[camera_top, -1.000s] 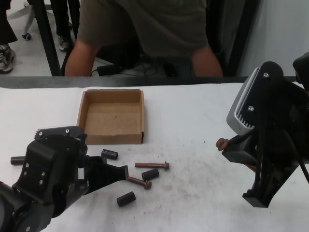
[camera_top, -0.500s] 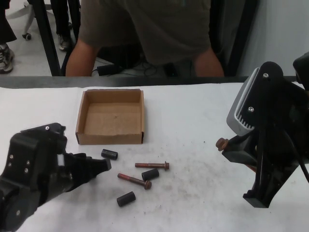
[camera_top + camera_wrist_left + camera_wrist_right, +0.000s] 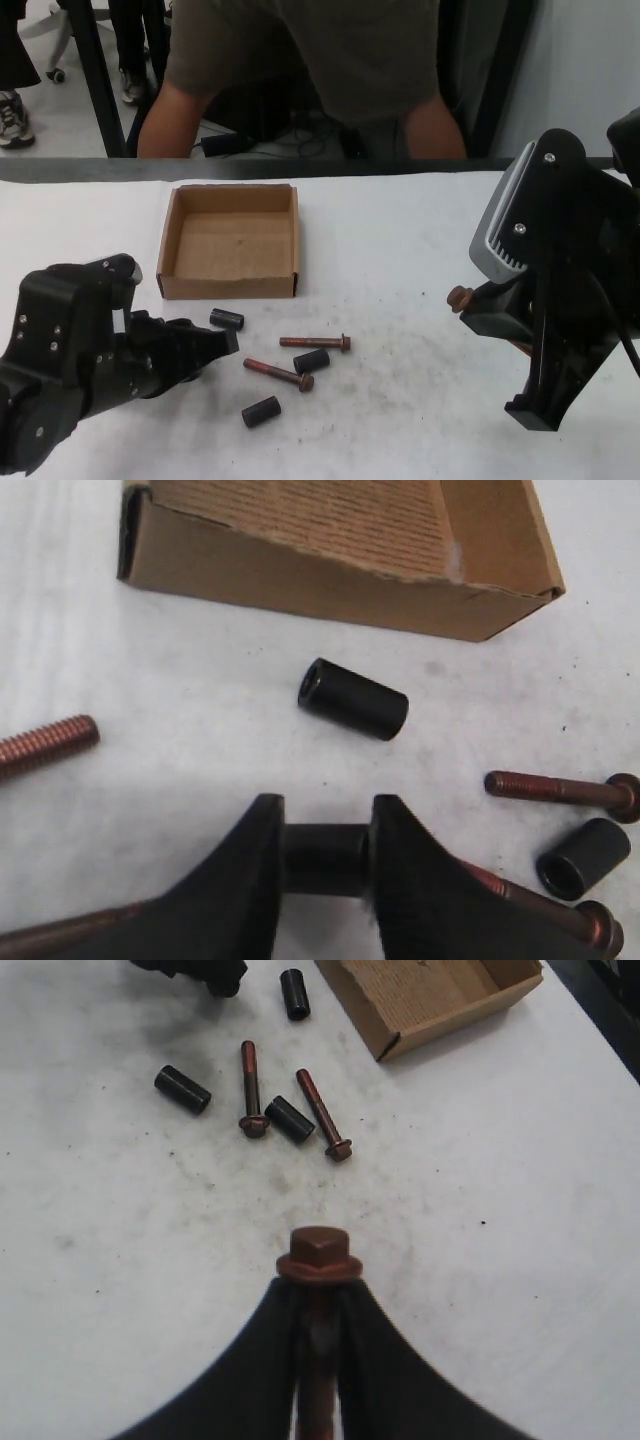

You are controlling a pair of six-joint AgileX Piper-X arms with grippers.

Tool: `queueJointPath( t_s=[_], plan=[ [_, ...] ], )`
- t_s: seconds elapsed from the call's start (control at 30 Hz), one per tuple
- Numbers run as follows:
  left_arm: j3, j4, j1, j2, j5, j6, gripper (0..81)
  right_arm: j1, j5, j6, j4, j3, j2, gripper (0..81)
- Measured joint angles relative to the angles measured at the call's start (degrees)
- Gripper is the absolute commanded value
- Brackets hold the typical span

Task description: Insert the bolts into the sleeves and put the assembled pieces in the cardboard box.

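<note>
My left gripper is shut on a black sleeve and hangs low over the bench, short of the cardboard box. In the high view it sits at the lower left, close to a loose sleeve. My right gripper is shut on a copper bolt, head outward, above the bench at the right. Two bolts and two more sleeves lie between the arms. The cardboard box holds nothing.
The white bench top runs back to a dark rail. A person stands behind it, touching nothing. In the left wrist view another bolt's threaded end lies beside my left gripper.
My left arm has drawn back to the left, away from the loose bolts, then eased slightly right. The right arm and the loose parts have stayed put.
</note>
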Motion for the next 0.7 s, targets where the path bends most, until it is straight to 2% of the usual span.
queueJointPath(
  t_s=[0.13,0.27,0.5,0.7],
  plan=[
    [0.0,0.0,-0.8,0.0,2.1,2.2,27.9,0.0,0.0,0.0,0.0,0.0,0.0,0.2],
    [0.0,0.6,-4.2,0.4,5.9,5.3,27.9,0.0,0.0,0.0,0.0,0.0,0.0,0.2],
    [0.0,6.7,-5.1,-6.5,4.4,9.4,27.9,0.0,0.0,0.0,0.8,0.0,0.0,0.2],
    [0.0,14.0,-5.1,-13.7,-0.5,23.0,27.9,0.0,0.0,1.5,3.3,0.0,0.0,0.2]
  ],
)
